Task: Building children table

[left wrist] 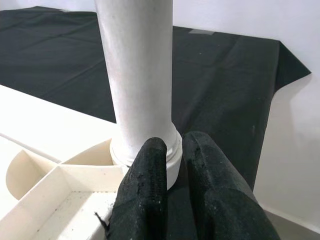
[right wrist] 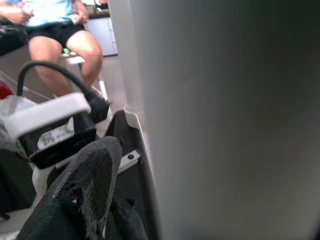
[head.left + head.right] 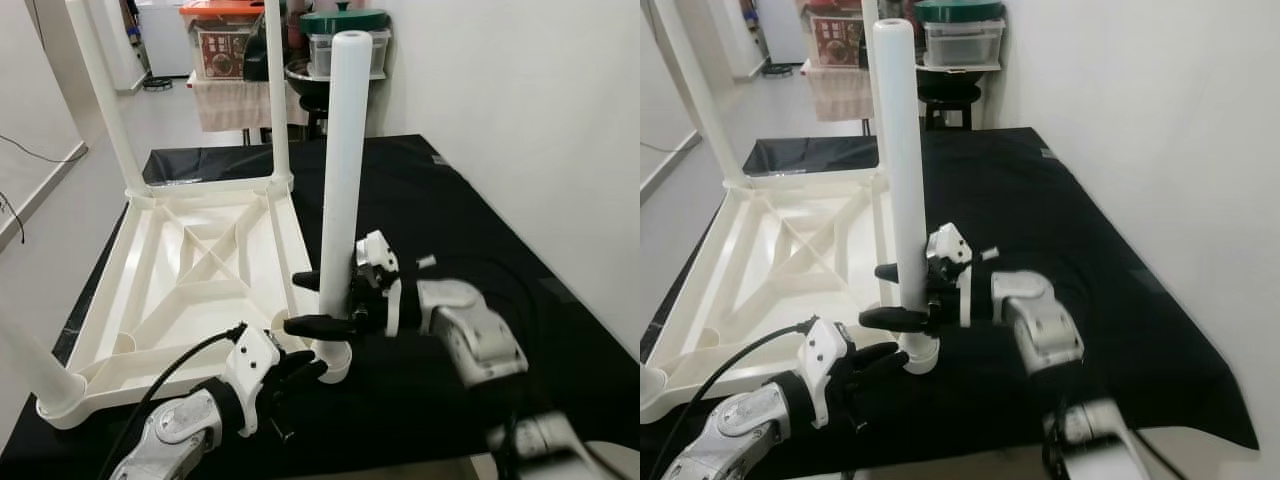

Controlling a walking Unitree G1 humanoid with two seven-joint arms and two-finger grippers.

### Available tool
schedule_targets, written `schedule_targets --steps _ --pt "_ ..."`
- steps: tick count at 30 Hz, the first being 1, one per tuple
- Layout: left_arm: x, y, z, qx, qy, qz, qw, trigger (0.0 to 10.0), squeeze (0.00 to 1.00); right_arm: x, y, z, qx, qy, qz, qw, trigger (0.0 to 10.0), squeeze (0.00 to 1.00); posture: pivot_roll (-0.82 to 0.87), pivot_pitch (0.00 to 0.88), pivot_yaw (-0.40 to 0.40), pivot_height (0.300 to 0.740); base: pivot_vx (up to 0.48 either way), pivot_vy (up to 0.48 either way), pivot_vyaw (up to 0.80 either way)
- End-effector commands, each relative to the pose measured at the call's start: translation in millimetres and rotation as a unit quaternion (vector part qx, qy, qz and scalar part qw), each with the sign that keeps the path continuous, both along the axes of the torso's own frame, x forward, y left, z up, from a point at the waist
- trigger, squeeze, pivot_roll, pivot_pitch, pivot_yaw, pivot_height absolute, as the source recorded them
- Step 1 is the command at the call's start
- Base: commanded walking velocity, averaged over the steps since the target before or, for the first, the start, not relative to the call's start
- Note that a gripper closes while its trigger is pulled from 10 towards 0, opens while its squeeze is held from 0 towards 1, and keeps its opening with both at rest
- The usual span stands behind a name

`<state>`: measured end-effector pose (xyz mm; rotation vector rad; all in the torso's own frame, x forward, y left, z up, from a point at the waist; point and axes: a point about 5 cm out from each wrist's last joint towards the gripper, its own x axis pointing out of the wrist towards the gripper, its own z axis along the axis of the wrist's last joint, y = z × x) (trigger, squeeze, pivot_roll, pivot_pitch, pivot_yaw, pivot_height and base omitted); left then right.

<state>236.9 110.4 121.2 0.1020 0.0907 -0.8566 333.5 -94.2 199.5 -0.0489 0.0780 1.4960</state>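
1. While the upturned white table top (image 3: 190,280) lies on the black-covered worktop (image 3: 450,200), the left claw (image 3: 300,372) sits nearest the camera, its two fingers (image 1: 145,185) pressed together with nothing between them, tips against the collar at the foot of the near leg (image 3: 340,180); judging by that contact, it steadies the socket rather than grips.
2. Just beyond, the right claw (image 3: 312,302) comes in from the robot's right and has its fingers on either side of that upright leg, low on the shaft; it appears to be clenched on the leg, probably to hold it plumb or turn it home in the corner socket.
3. Farther off, two more legs (image 3: 275,90) already stand in the far corners; a further leg (image 3: 35,365) leans at the near left corner.
4. Beyond the worktop, lidded storage boxes (image 3: 220,40) stand stacked; the right wrist view catches a seated person's knees (image 2: 60,47).
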Motion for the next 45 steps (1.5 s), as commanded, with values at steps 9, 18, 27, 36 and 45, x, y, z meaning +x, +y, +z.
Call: schedule_targets --steps 9,18,27,36,45 --pt "0.4 3.2 0.3 0.009 -0.003 0.007 1.000 10.0 0.00 12.7 -7.8 -8.5 0.004 0.048 0.018 0.999 0.0 0.00 0.11 0.000 -0.054 0.740 0.000 0.000 0.00" --pt "-2.3 0.5 -1.1 0.007 0.002 0.003 1.000 10.0 0.00 4.8 -26.9 -23.4 0.021 0.046 -0.001 0.999 0.0 0.00 0.10 0.000 -0.045 0.740 0.000 0.000 0.00" --pt "-7.5 6.8 -4.2 0.010 0.010 0.005 1.000 10.0 0.00 -26.7 10.4 -79.4 0.001 0.035 -0.457 0.889 0.0 0.00 0.08 0.000 -0.056 0.740 0.000 0.000 0.00" --pt "-7.2 0.2 -3.7 0.003 0.009 -0.004 1.000 10.0 0.00 -38.0 23.1 -95.2 -0.026 0.089 -0.395 0.914 0.0 0.00 0.08 0.000 -0.066 0.740 0.000 0.000 0.00" --pt "-4.2 5.2 -4.5 0.009 0.009 0.003 1.000 10.0 0.00 -40.6 26.0 -85.5 -0.011 0.092 -0.392 0.915 10.0 1.00 0.07 0.000 -0.049 0.740 0.000 0.000 0.00"
